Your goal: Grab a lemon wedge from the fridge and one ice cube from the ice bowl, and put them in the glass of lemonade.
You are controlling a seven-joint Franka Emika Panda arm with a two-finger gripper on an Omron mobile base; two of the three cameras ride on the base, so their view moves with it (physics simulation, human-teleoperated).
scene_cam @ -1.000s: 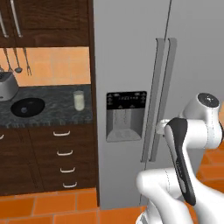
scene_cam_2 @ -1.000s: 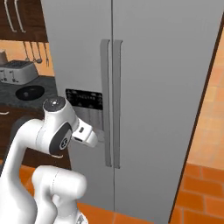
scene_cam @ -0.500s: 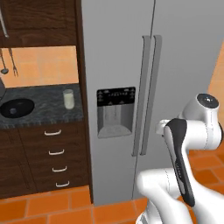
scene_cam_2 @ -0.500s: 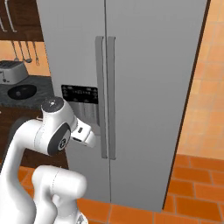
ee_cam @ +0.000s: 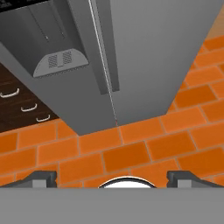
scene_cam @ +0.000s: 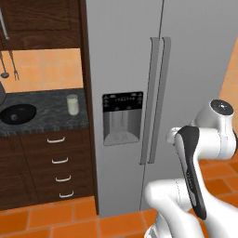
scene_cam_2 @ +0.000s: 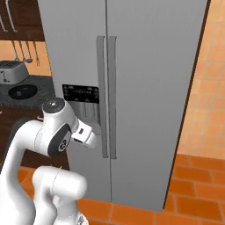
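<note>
Fridge (scene_cam: 186,69) closed, both doors shut, two long vertical handles (scene_cam: 155,100) side by side at the centre seam, dispenser panel (scene_cam: 122,118) on the left door just beside them. Lemon wedge presumably inside; not visible with doors shut. Glass of lemonade (scene_cam: 72,103) standing on the dark counter (scene_cam: 51,114) left of the fridge, close to its side wall. Ice bowl (scene_cam: 17,113) further left of the fridge on the same counter, well apart from the glass; a small pale speck in it, too small to confirm as the ice cube. Gripper (ee_cam: 112,177) spread fully wide, nothing between the fingertips, pointed down at the orange floor tiles (ee_cam: 131,153) in front of the fridge base. Arm folded low and close to the doors, hand level with the lower part of the handles in the right base view. Key relation noted: handles lie above and ahead of the gripper, long axis vertical, so the hand appears to need raising and turning toward the doors, fingers set across a bar. Judged stage: approach to the fridge, door not yet opened, nothing collected.
</note>
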